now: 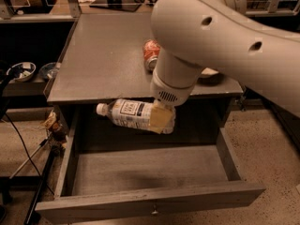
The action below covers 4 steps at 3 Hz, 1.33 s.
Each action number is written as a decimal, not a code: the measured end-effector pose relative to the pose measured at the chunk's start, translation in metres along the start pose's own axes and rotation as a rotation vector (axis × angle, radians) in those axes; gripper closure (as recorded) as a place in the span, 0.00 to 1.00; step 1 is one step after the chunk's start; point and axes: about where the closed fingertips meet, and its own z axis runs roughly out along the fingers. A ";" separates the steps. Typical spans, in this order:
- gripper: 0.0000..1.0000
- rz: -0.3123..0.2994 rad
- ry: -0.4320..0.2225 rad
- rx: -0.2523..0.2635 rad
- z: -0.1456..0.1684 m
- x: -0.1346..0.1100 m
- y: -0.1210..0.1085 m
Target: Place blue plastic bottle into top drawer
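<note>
The blue plastic bottle (pixel 127 114), with a white cap and white label, lies on its side in the air, cap to the left. My gripper (pixel 161 117) is shut on its right end, below the big white arm. Bottle and gripper hang over the back of the open top drawer (pixel 150 170), just in front of the tabletop's front edge. The drawer is pulled out, grey inside, with a small knob (pixel 153 212) on its front panel.
A red soda can (pixel 151 53) lies on the grey tabletop (pixel 103 55) behind the arm. A bowl (pixel 210 74) sits at the table's right, partly hidden. Bowls (pixel 21 71) rest on a low shelf at left. Cables and a stand leg lie on the floor at left.
</note>
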 end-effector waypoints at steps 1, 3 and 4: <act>1.00 0.088 -0.053 -0.051 0.040 -0.001 0.029; 1.00 0.105 0.000 -0.040 0.064 0.014 0.029; 1.00 0.144 0.067 -0.051 0.099 0.037 0.030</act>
